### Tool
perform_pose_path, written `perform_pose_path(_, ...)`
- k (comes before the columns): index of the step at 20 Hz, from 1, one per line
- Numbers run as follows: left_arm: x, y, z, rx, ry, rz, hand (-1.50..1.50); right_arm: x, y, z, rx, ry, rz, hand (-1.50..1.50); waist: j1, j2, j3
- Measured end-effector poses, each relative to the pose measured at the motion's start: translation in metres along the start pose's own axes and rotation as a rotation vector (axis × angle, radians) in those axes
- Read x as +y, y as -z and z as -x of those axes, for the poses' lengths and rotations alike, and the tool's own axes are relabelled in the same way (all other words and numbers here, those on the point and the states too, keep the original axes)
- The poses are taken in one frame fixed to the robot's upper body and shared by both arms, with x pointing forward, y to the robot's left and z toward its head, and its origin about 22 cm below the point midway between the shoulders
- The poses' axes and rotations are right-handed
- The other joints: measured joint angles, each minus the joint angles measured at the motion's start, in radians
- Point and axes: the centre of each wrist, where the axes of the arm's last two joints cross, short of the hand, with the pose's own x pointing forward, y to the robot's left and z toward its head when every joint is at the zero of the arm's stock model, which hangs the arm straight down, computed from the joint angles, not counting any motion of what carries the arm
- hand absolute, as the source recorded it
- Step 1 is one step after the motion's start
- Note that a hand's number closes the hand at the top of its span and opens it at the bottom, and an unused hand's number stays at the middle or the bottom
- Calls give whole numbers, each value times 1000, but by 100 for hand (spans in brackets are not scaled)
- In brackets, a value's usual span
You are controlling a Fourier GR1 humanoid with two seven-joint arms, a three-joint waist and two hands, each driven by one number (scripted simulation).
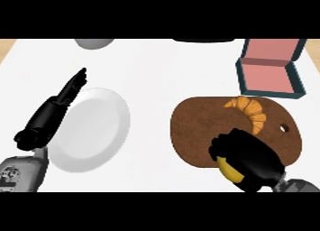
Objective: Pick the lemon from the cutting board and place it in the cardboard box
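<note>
The lemon (226, 169) was held in the curled right hand (249, 158) over the cutting board (202, 122), so carrying to the cardboard box (272, 72) was judged next.

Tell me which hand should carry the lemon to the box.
The right hand. Its fingers already curl round the lemon over the cutting board, on the same side as the box. The left hand lies straight-fingered beside the white plate.
</note>
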Motion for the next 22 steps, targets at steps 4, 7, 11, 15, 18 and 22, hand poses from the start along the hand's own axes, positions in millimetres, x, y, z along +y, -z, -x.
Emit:
perform_pose_path(4, 3, 2, -1, -4, -3, 9, 0, -13, 5, 4, -269, 67, 47, 150, 7, 2, 1)
perform_pose_path(7, -2, 0, 0, 1, -1, 6, 0, -38, 1, 17, -386, 53, 118, 150, 1, -1, 1)
perform_pose_path(11, 3, -3, 2, 4, 2, -5, 0, -76, -15, 33, -445, 57, 219, 150, -8, -3, 1)
perform_pose_path(15, 5, -5, 0, 14, 5, -11, 0, -105, -30, 51, -364, 140, 336, 150, -13, -5, 0)
perform_pose_path(18, 10, -5, 1, 12, 8, -5, 0, -120, -33, 67, -248, 240, 411, 150, -10, -4, 0)
perform_pose_path(22, 9, 1, 0, 3, 6, -1, 0, -146, -34, 96, -96, 326, 494, 150, -4, -2, -1)
